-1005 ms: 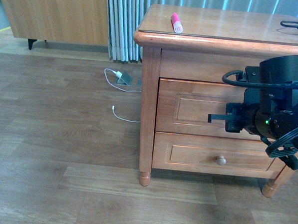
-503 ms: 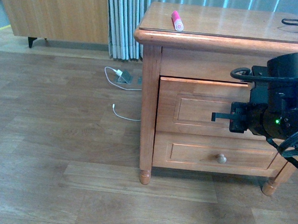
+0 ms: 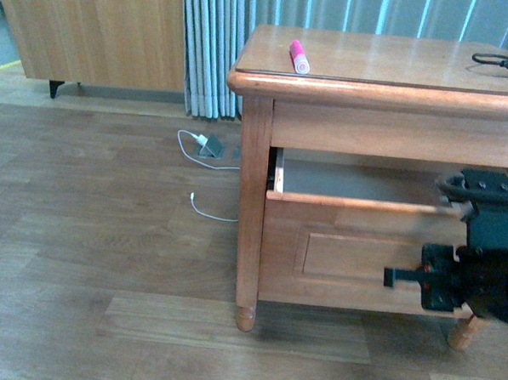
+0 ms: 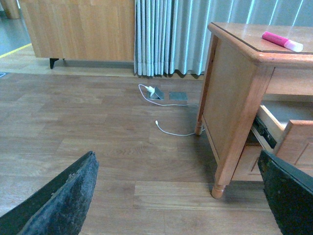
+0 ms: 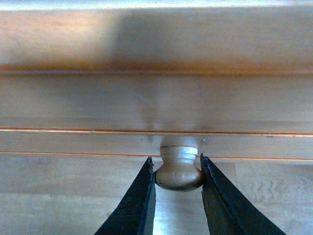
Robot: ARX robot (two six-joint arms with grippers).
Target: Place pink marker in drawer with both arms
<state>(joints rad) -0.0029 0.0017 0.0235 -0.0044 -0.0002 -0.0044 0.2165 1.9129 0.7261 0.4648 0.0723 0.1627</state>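
The pink marker (image 3: 299, 56) lies on the nightstand's top near its left front corner, also seen in the left wrist view as the pink marker (image 4: 282, 41). The upper drawer (image 3: 353, 246) stands pulled out, its pale interior (image 3: 357, 180) showing empty. My right gripper (image 3: 403, 276) is at the drawer front, shut on the round pale drawer knob (image 5: 179, 172), with a black finger (image 5: 142, 200) pressed against each side. My left gripper (image 4: 176, 196) hangs open over the floor, left of the nightstand, with nothing between its fingers. The drawer's side and rail (image 4: 266, 129) show from there.
A white charger (image 3: 207, 142) with a cable lies on the wood floor beside the curtain (image 3: 215, 43). A black cable (image 3: 498, 60) rests at the top's far right. A wooden cabinet (image 3: 92, 20) stands at back left. The nightstand's front leg (image 3: 246, 309) is near the open drawer.
The upper drawer has gone from shut to pulled well out. My right gripper has come back toward the camera with the knob in it, lower in the view.
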